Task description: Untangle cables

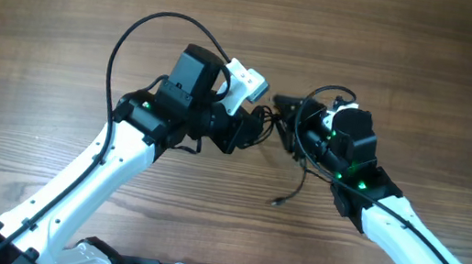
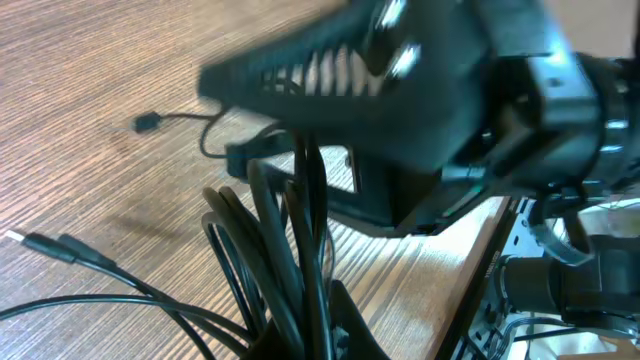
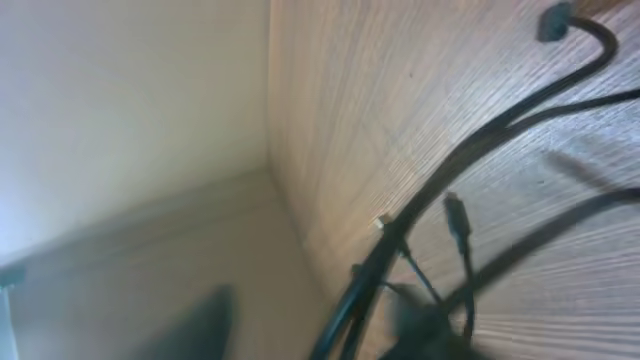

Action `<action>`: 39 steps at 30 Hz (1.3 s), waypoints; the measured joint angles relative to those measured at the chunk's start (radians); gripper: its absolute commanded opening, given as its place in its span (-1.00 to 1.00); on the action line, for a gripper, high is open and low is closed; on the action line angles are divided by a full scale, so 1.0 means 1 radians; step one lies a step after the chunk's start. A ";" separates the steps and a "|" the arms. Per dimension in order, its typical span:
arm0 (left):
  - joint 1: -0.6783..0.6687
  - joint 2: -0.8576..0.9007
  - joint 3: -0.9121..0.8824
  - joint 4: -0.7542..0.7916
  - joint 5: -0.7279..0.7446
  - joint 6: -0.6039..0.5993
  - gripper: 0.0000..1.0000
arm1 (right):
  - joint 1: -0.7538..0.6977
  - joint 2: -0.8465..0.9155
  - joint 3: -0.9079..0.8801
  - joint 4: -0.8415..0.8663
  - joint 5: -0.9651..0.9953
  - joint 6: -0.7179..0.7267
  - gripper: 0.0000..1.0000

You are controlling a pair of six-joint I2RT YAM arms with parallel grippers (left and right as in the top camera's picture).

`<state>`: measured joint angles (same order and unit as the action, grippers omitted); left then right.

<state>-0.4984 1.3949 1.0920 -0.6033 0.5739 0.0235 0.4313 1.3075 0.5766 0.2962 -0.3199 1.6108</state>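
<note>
The cables [image 2: 305,210] are bunched between the left gripper [image 1: 253,127] and the right gripper [image 1: 286,116], curving in loops from one to the other, one plug [image 1: 275,201] trailing on the table toward the robot; whether either gripper is clamped I cannot tell.

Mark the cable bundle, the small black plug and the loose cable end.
cable bundle [image 2: 272,250], left wrist view, middle of the upright strands
small black plug [image 2: 146,122], left wrist view, the plug body
loose cable end [image 1: 275,200], overhead view, its tip
</note>
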 measured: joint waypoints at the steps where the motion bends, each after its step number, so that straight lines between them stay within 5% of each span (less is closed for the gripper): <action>1: 0.000 0.000 0.000 0.000 0.000 -0.003 -0.84 | 0.000 0.008 0.000 0.000 0.004 0.002 -0.92; 6: 0.047 0.000 0.000 0.003 -0.055 -0.149 -0.74 | -0.026 -0.002 0.000 -0.005 -0.012 -0.325 -0.91; 8: 0.123 0.000 0.000 0.012 -0.062 -0.257 -0.75 | -0.052 -0.110 0.000 -0.058 -0.035 -0.544 -0.91; 12: 0.285 -0.001 0.000 0.019 -0.100 -0.364 -0.75 | -0.072 -0.245 0.001 -0.142 -0.035 -0.732 -0.91; 13: 0.317 -0.002 0.000 0.018 -0.106 -0.377 -0.64 | -0.072 -0.285 0.001 -0.157 -0.034 -0.782 -0.91; 15: 0.354 -0.002 0.000 0.018 -0.109 -0.393 -0.08 | -0.072 -0.351 0.001 -0.162 -0.034 -0.844 -0.91; 16: 0.357 -0.002 0.000 0.019 -0.108 -0.391 0.47 | -0.072 -0.367 0.001 -0.161 -0.034 -0.859 -0.91; 18: 0.361 -0.002 0.000 0.018 -0.043 -0.404 0.67 | -0.072 -0.370 0.001 -0.162 -0.025 -0.875 -0.91; 22: 0.339 -0.002 0.000 0.006 0.168 -0.346 0.62 | -0.072 -0.370 0.001 -0.144 0.024 -0.875 -0.91; 26: 0.241 -0.002 0.000 0.003 0.322 -0.244 0.58 | -0.072 -0.370 0.001 -0.232 0.121 -0.709 -0.91; 28: 0.182 -0.002 0.000 0.004 0.315 -0.270 0.59 | -0.072 -0.370 0.001 -0.305 0.182 -0.503 -0.91; 31: 0.069 0.002 0.000 -0.003 0.086 -0.453 0.79 | -0.072 -0.370 0.001 -0.362 0.244 -0.116 -0.89; 34: -0.042 0.005 0.000 0.000 -0.118 -0.560 0.86 | -0.072 -0.370 0.001 -0.364 0.258 0.107 -0.85; 39: -0.196 0.023 0.000 0.024 -0.350 -0.662 0.68 | -0.072 -0.370 0.001 -0.364 0.262 0.203 -0.76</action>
<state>-0.6941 1.4178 1.0920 -0.5789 0.2241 -0.6384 0.3588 0.9375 0.5774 -0.0681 -0.0582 1.8133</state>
